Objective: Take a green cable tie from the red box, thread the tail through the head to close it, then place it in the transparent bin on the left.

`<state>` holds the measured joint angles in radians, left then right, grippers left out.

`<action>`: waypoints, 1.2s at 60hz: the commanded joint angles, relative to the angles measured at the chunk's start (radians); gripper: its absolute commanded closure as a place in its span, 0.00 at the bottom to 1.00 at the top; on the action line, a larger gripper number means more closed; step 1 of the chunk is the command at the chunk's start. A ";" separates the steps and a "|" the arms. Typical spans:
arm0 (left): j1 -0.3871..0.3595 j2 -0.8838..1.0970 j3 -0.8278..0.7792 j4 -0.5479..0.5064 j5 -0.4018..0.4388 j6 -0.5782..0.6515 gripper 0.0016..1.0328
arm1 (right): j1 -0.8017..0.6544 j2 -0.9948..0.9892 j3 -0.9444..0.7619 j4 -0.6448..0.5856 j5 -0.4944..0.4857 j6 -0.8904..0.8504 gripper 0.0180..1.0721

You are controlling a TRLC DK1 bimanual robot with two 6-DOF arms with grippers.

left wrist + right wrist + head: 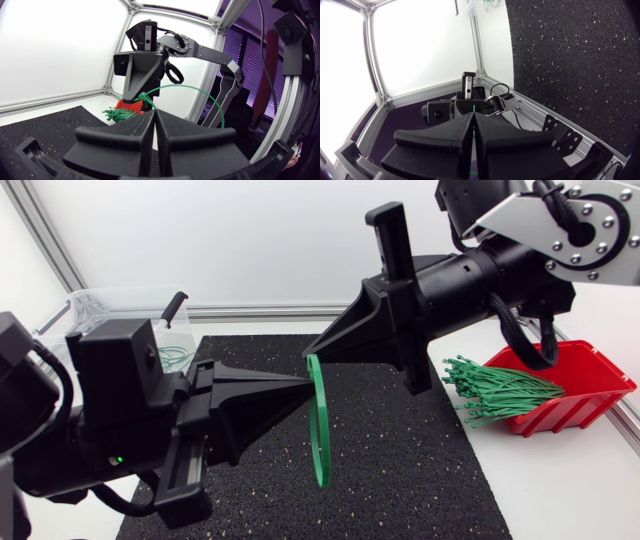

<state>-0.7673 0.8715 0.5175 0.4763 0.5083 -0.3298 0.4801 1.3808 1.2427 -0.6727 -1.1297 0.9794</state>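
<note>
Pinched at its top by the left end effector [300, 384], fingers pressed together: a green cable tie [322, 442], curved into a ring and hanging above the black mat [420, 470]. Clamped on the same tie just beside, from the opposite side, the right end effector [318, 353], fingers also closed. At the right, the red box [592, 380] with a bundle of spare ties [495, 392] sticking out. Far left, the transparent bin [100, 305], well apart from the 2 end effectors.
</note>
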 commanded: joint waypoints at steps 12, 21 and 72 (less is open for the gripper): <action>-0.056 -0.081 0.056 -0.022 0.024 0.003 0.97 | -0.031 0.058 -0.065 0.044 0.076 -0.016 0.94; -0.081 -0.097 0.076 -0.042 0.007 0.003 0.97 | -0.021 0.084 -0.077 0.045 0.091 -0.024 0.94; 0.123 0.024 0.108 -0.367 -0.103 0.141 0.97 | -0.015 0.081 0.035 -0.254 0.384 -0.344 0.03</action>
<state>-0.6697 0.8726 0.5785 0.1490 0.4286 -0.2386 0.4755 1.4170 1.2522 -0.8864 -0.8032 0.7254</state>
